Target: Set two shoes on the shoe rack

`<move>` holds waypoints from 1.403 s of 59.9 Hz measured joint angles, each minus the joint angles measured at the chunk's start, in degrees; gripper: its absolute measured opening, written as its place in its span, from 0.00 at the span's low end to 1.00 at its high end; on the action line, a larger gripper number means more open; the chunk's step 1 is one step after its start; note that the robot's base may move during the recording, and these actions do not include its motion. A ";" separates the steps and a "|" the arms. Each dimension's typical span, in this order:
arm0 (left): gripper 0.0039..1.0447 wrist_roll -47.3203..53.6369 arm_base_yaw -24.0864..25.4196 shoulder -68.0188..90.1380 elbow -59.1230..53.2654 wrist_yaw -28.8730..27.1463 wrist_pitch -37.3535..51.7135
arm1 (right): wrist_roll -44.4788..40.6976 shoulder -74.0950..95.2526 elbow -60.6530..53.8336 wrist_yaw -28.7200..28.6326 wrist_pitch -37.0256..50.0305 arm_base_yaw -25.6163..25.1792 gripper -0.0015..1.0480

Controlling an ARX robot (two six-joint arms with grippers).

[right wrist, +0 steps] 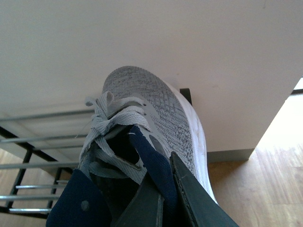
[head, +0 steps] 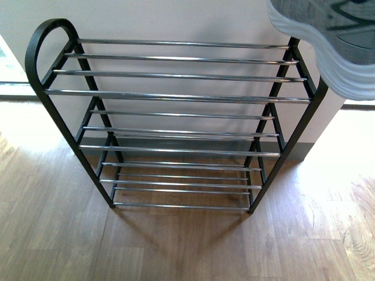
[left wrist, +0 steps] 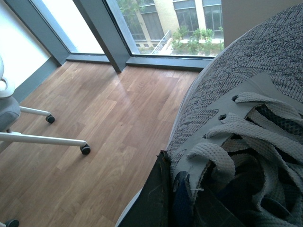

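Observation:
The shoe rack stands against the wall in the front view, black frame with chrome bars, its shelves bare. A grey sneaker's white sole hangs high at the upper right, above the rack's right end. In the right wrist view my right gripper is shut on the navy collar of that grey sneaker, toe toward the wall, rack bars beside it. In the left wrist view my left gripper is shut on the collar of the other grey sneaker, held above the floor. The blue slides are out of view.
A white wall with a grey skirting board is behind the rack. Wood floor lies in front. In the left wrist view a white office chair base with castors and large windows stand off to the side.

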 joint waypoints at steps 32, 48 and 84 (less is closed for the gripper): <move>0.01 0.00 0.00 0.00 0.00 0.00 0.00 | 10.19 14.84 10.99 5.03 -3.15 7.67 0.01; 0.01 0.00 0.00 0.00 0.00 0.00 0.00 | 9.81 22.93 15.39 5.84 0.68 5.99 0.01; 0.01 0.00 0.00 0.00 0.00 0.00 0.00 | 4.37 24.76 9.46 8.46 5.35 -0.92 0.01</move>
